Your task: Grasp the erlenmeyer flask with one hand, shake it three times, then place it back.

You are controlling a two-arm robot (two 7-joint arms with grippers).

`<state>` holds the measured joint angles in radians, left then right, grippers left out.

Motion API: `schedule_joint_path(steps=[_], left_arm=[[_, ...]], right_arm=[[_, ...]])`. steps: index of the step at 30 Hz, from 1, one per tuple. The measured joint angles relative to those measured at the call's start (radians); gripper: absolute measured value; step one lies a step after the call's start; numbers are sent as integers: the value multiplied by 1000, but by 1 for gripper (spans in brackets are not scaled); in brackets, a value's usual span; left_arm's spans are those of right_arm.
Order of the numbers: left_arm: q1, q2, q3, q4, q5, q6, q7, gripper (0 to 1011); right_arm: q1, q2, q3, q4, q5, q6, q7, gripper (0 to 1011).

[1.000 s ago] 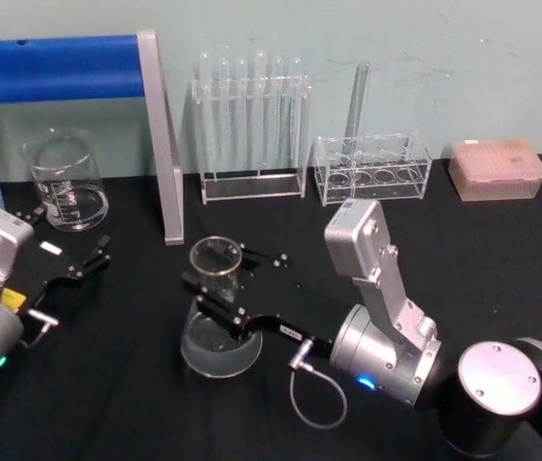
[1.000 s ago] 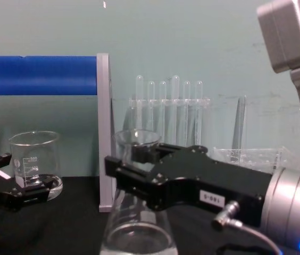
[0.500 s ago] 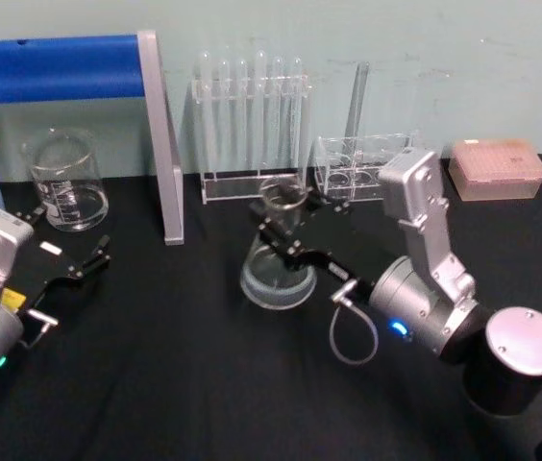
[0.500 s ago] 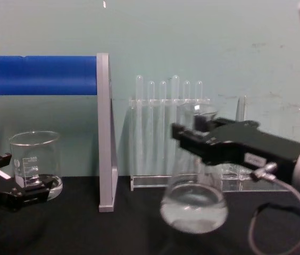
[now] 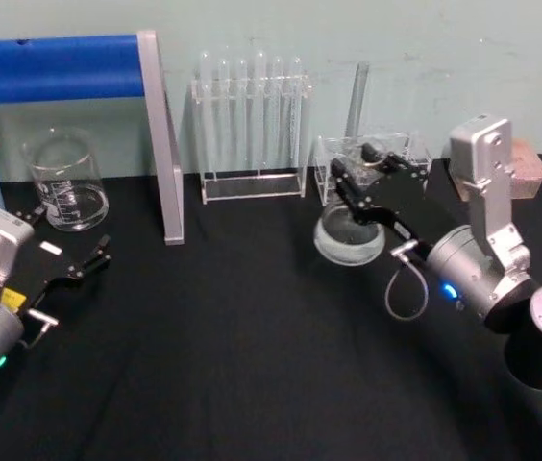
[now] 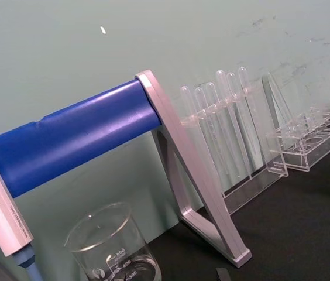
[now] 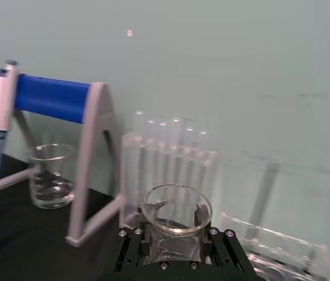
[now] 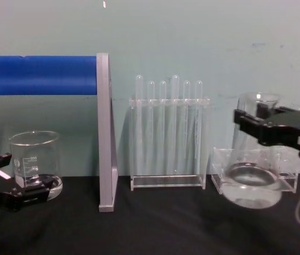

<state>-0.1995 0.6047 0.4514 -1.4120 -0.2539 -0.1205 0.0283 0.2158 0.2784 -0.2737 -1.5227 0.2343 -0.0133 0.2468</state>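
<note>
The erlenmeyer flask (image 5: 350, 237) is a clear glass cone with a wide round base and a narrow neck. It hangs tilted above the black table, at the right rear, in front of a low clear rack. My right gripper (image 5: 368, 173) is shut on its neck. In the chest view the flask (image 8: 251, 187) floats off the table with the right gripper (image 8: 257, 125) clamped just below its rim. The right wrist view looks down on the flask's rim (image 7: 176, 209) between the black fingers (image 7: 133, 241). My left gripper (image 5: 67, 232) rests open at the table's left, in front of a beaker.
A glass beaker (image 5: 64, 181) stands at the back left under a blue-barred pipette stand (image 5: 60, 67). A test tube rack (image 5: 252, 125) and a low clear rack (image 5: 375, 165) line the back wall. A pink tip box (image 5: 532, 173) sits at the far right.
My right gripper has carried the flask from the front middle of the table to the right and back, and higher. The left arm has not moved.
</note>
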Motion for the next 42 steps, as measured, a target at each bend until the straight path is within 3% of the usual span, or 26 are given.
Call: schedule_joint_path(steps=[10, 17, 23, 42], left_arm=[[0, 0, 0, 0, 0, 0, 0, 1001], [0, 0, 0, 0, 0, 0, 0, 1001], [0, 0, 0, 0, 0, 0, 0, 1001], [0, 0, 0, 0, 0, 0, 0, 1001]], right_arm=[[1, -10, 59, 19, -16, -1, -19, 457], [-4, -19, 65, 18, -23, -1, -10, 457], [-8, -25, 48, 10, -26, 1, 12, 457], [-28, -23, -56, -43, -1, 5, 103, 457]])
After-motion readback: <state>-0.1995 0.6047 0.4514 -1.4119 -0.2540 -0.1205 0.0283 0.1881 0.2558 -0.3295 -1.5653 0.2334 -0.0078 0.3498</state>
